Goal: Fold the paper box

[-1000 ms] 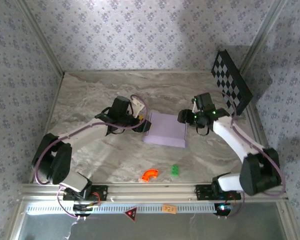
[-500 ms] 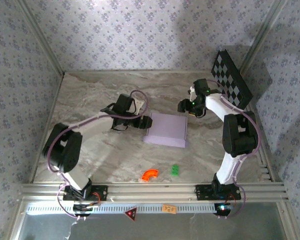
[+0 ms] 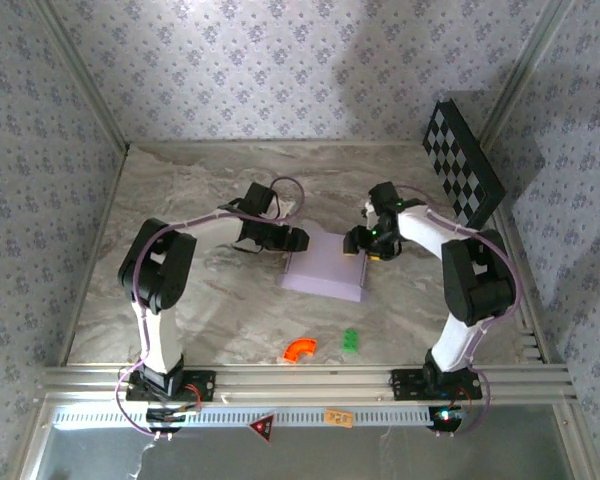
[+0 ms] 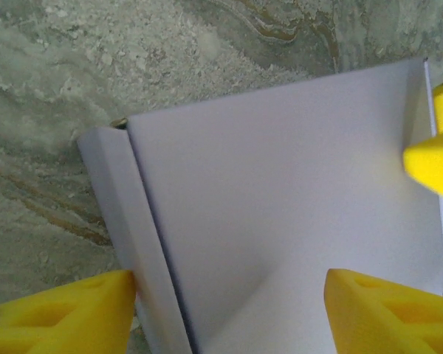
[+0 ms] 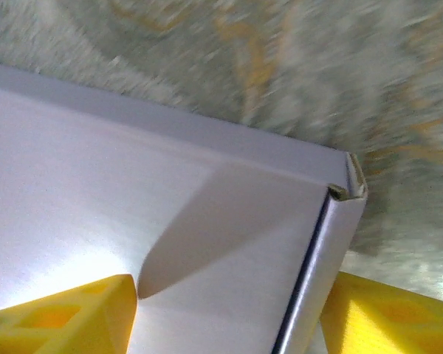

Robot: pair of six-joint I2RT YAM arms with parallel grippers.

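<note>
Centrally, paper box (image 3: 325,268) on grey marbled table (image 3: 205,300), floral-papered walls (image 3: 280,70).

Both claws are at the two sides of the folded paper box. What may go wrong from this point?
1. The left claw and right claw straddle opposite edges of the paper box with jaws open; closing hard may crease the thin card.
2. The corner near the right claw shows a small gap, so it may spring open.
3. Uneven pushing may slide the box across the table.
</note>
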